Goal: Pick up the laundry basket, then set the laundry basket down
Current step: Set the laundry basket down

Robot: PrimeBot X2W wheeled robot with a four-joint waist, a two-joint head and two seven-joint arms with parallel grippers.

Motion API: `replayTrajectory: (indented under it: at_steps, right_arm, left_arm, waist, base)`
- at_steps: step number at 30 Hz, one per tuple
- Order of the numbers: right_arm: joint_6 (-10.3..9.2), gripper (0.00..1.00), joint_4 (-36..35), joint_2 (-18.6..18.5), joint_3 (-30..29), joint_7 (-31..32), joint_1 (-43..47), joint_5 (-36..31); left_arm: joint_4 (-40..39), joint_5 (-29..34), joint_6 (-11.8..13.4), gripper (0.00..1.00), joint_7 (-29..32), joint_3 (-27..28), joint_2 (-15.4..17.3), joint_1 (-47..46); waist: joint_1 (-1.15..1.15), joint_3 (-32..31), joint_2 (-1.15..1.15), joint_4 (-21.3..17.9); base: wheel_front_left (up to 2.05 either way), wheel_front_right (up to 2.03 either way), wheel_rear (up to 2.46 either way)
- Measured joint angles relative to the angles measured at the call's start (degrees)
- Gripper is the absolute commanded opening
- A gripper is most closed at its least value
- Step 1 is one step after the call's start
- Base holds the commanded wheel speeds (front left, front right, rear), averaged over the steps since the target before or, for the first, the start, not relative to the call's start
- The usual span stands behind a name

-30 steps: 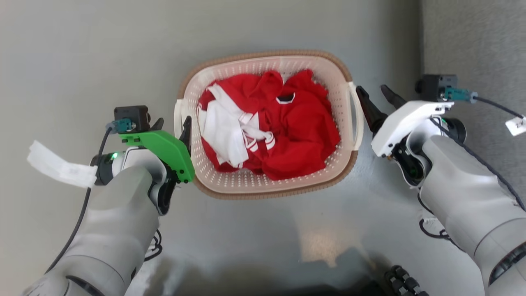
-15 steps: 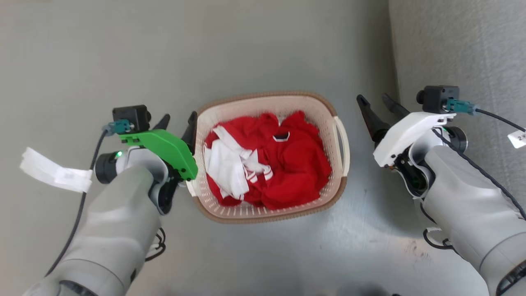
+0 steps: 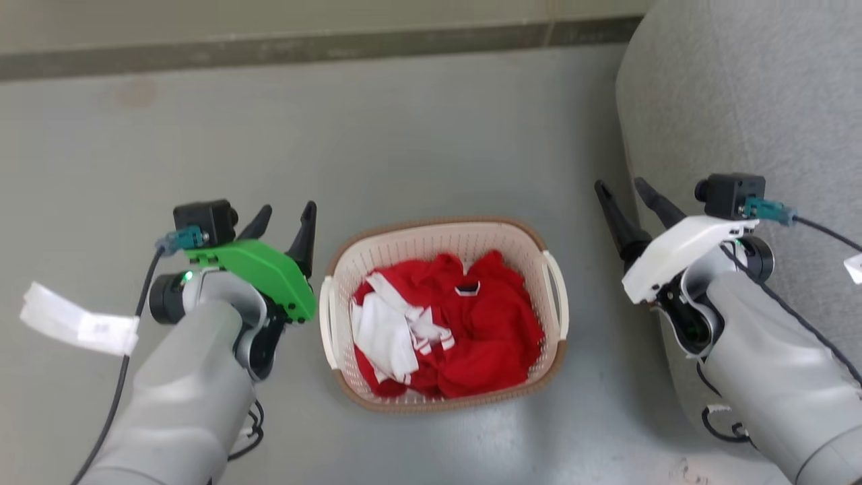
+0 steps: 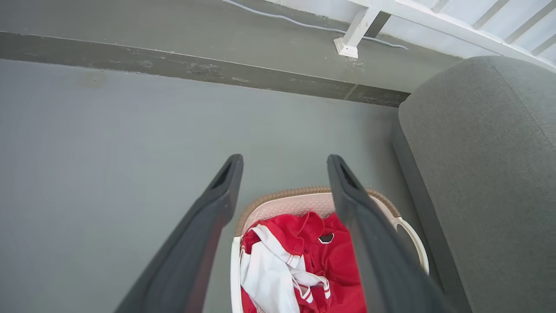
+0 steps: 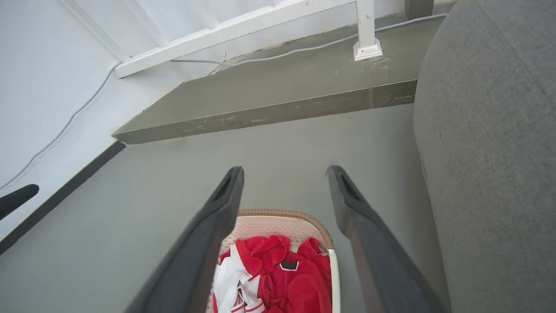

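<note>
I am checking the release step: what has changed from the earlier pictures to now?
The left tool and right tool drew back from the handles of the laundry basket; both are open, clear of it. The camera also shifted. Its clothes lie as before.

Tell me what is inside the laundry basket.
The laundry basket holds crumpled red clothing, with white fabric bunched toward the robot's left. The pile covers the basket's bottom, so anything underneath cannot be seen.
</note>
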Motion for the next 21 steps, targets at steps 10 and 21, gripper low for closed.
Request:
replayTrajectory:
  at_steps: [10,21]
  right_arm:
    - [0.0,1.0,-4.82,-0.19,-5.03,0.0,7.67,-4.09]
    - [-0.76,1.0,-11.58,-0.56,-10.16,-0.01,12.11,-8.57]
  left_arm:
    - [-9.45,5.99,1.53,1.0,-0.01,7.43,1.29,8.44]
    - [-17.9,12.14,3.56,1.0,-0.01,11.61,1.6,15.12]
  waist:
    - [0.0,-8.54,0.0,0.25]
    - [0.0,-13.53,0.0,0.3]
  base:
    - [0.0,0.0,0.0]
    - [0.0,0.0,0.0]
